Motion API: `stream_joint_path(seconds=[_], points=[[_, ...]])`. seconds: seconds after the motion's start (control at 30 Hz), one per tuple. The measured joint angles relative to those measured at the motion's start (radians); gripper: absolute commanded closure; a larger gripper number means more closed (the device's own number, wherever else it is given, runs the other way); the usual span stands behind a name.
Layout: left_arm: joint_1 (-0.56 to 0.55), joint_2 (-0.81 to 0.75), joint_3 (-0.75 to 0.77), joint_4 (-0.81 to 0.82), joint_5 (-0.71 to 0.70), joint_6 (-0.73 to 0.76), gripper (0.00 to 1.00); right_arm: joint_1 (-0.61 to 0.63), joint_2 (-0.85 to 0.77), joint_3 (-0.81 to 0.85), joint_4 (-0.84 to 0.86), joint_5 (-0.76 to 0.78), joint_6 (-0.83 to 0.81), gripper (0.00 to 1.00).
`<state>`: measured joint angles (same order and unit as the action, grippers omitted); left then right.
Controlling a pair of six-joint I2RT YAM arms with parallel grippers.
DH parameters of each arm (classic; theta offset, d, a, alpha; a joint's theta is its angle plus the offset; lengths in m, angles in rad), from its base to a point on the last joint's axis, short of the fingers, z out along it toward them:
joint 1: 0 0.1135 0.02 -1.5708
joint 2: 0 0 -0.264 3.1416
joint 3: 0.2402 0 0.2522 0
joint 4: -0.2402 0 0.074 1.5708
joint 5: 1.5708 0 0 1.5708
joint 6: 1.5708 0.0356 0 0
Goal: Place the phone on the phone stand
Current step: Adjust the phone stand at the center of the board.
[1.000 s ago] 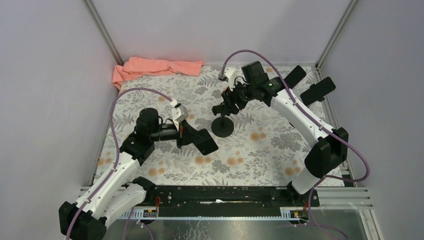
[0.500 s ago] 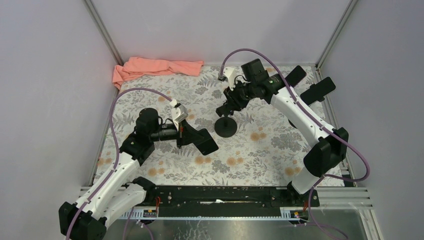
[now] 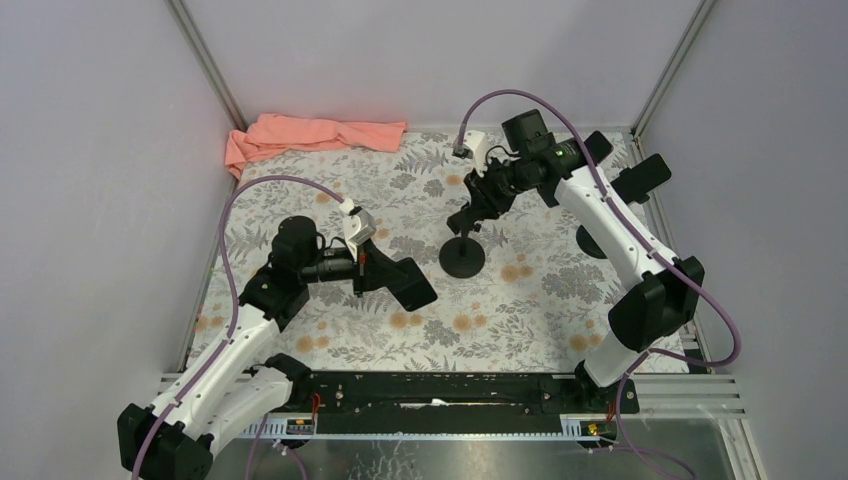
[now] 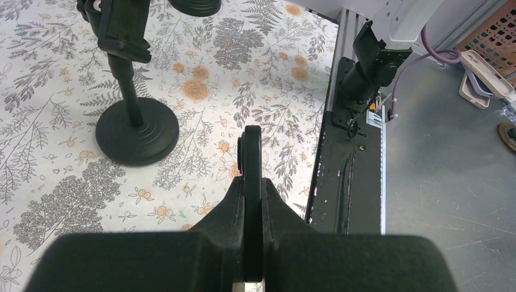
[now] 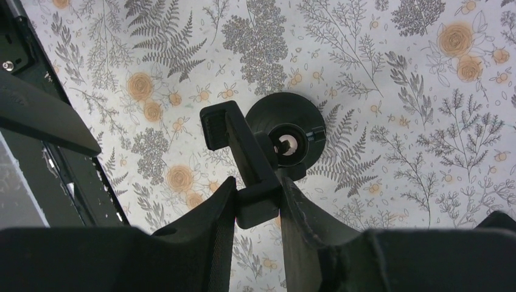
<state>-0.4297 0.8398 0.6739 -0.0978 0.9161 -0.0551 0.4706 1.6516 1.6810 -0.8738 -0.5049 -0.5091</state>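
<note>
My left gripper (image 3: 372,270) is shut on the black phone (image 3: 408,283), holding it above the floral table left of centre. The left wrist view shows the phone (image 4: 251,159) edge-on between the fingers, sticking out past their tips. The black phone stand (image 3: 462,257) stands on its round base at mid-table, right of the phone. My right gripper (image 3: 480,208) is shut on the stand's clamp head from above. In the right wrist view the clamp bar (image 5: 234,143) is pinched at its lower end, with the round base (image 5: 292,118) below it.
A salmon cloth (image 3: 315,134) lies at the back left. Black holders (image 3: 637,180) and another round base (image 3: 592,240) sit along the right edge. A black rail (image 3: 450,388) runs along the near edge, and metal posts frame the enclosure's walls.
The right gripper closed on the stand's clamp head and shifted the stand a little to the right. The left arm and the phone have not moved.
</note>
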Motion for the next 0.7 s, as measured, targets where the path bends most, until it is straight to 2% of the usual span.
stream_joint_path(seconds=[0.3, 0.43, 0.7], points=[[0.000, 0.000, -0.009, 0.022, 0.013, -0.008, 1.00, -0.022, 0.016, 0.038, -0.066, -0.047, -0.045, 0.54], [0.000, 0.000, -0.009, 0.035, 0.022, -0.014, 1.00, -0.022, 0.013, 0.045, -0.059, -0.082, -0.043, 0.38], [0.001, 0.009, -0.016, 0.111, 0.059, -0.092, 1.00, -0.046, -0.055, 0.042, -0.049, -0.121, -0.044, 0.23]])
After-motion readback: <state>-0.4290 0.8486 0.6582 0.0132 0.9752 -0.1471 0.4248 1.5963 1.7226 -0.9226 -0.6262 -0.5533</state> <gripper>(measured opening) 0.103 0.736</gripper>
